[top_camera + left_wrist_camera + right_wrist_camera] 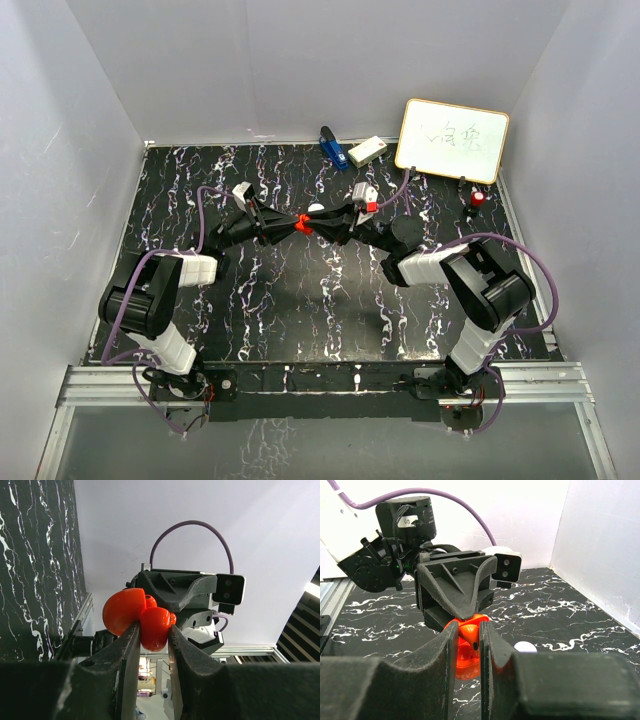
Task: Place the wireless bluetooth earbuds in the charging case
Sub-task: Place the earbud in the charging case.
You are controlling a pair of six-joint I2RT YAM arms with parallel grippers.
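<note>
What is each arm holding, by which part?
Left jaws clamp the red charging case across one rounded half; right jaws pinch, apparently, a red earbud by its sides.

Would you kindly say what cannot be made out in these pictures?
Top external: the glossy red plastic piece at centre is too small to tell earbud from case.
Left wrist: the left end effector covers its lower part.
Right wrist: the right end effector hides its sides.
Top external: writing on the white rectangular whiteboard is too small.
</note>
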